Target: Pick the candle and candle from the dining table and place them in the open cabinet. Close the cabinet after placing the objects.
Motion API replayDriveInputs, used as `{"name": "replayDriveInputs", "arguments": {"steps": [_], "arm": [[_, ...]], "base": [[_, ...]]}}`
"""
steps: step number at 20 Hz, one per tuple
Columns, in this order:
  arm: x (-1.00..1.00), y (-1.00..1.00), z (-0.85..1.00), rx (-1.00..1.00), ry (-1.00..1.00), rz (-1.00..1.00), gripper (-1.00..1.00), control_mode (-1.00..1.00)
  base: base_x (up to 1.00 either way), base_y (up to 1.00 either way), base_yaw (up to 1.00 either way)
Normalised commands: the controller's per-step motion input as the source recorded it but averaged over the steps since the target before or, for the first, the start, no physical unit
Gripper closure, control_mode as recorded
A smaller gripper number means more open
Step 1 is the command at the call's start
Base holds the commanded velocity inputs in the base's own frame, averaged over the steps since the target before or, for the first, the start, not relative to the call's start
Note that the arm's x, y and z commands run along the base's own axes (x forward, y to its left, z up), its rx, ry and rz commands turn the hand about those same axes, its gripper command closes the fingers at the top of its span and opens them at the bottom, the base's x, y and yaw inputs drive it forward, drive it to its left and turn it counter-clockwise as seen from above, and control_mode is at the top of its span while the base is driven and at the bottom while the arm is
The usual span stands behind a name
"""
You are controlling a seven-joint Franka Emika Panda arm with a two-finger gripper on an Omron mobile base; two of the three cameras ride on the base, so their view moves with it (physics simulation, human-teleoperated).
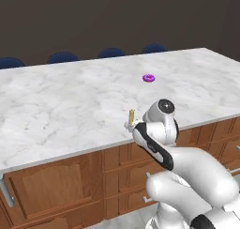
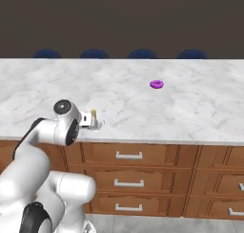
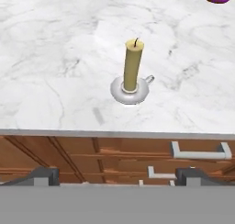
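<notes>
Approach phase on first pick, nothing stowed yet. Big marble surface [image 1: 56, 106] with wood drawer fronts [image 2: 128, 155] below; slim candle [image 3: 132, 64] upright on silver dish [image 3: 130, 91] close to near edge. Hand [image 3: 117, 175] fully open, empty, short of candle, sitting above edge level. Next: advance, straddle stick. Purple ring [image 1: 148, 78] farther back, well apart. Blue chairs [image 1: 63, 57] on far side.

White robot arm folded low, wrist raised mid-frame.
The gripper [image 3: 117, 175] is seen at the bottom of the hand view, its two dark fingertips [image 3: 42, 176] spread wide apart, nothing held.
</notes>
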Motion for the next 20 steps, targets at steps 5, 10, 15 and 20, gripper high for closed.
{"name": "replayDriveInputs", "arguments": {"steps": [5,10,15,20], "arm": [[0.42,0.0,-0.12,0.0,0.0,-0.05,-1.0,-1.0],[0.37,0.0,-0.21,0.0,0.0,-0.04,-1.0,-1.0],[0.31,0.0,-0.3,0.0,0.0,-0.03,-1.0,-1.0],[0.27,0.0,-0.23,0.0,0.0,-0.02,-1.0,-1.0]], "base": [[0.0,0.0,0.0],[0.0,0.0,0.0],[0.0,0.0,0.0],[0.0,0.0,0.0]]}}
